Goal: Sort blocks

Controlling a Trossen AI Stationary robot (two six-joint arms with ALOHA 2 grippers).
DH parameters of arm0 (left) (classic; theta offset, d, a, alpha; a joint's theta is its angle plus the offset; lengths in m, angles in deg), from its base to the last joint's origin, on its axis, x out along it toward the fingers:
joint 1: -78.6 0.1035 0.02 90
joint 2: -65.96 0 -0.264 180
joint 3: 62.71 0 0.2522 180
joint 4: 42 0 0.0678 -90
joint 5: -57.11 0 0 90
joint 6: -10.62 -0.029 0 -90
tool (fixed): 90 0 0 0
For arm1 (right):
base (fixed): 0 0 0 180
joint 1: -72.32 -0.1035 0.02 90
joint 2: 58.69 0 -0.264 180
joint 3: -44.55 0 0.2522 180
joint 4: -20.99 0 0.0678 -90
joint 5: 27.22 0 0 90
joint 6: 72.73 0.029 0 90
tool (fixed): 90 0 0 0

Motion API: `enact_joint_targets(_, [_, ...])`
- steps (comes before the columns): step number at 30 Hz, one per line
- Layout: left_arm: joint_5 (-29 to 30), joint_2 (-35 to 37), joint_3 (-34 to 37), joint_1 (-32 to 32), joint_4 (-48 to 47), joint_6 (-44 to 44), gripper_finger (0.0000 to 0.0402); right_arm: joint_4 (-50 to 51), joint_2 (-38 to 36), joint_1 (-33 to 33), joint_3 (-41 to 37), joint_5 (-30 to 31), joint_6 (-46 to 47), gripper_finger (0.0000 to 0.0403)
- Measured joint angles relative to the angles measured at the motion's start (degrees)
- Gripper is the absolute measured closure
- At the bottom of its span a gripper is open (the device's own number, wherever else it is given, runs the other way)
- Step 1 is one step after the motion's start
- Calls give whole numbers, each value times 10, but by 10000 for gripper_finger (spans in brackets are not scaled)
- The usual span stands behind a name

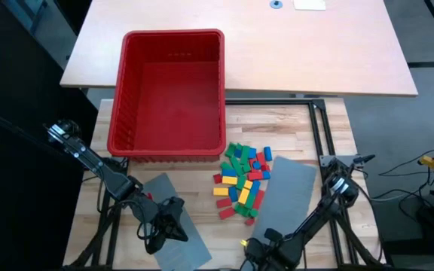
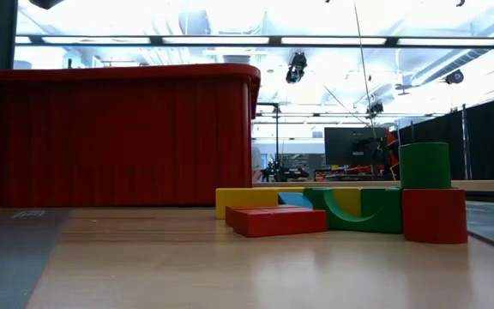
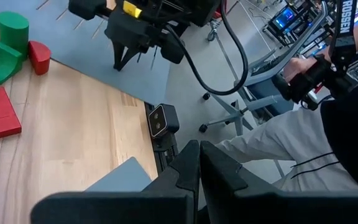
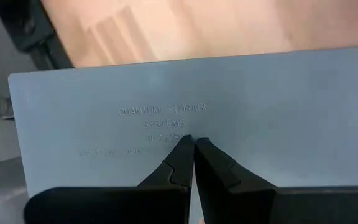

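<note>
Blocks (image 1: 242,181) — scattered heap, elongated away from red bin (image 1: 169,94).

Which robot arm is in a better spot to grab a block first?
Probably the right. Its gripper, shut, hangs over the grey panel right beside the blocks. The left gripper, also shut, waits over the other panel, slightly farther away.
</note>
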Motion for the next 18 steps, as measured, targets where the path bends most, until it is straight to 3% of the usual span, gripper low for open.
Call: enact_joint_targets(18, [0,0,0,0,0,3,402,29,0,27,-8,30,-44,403])
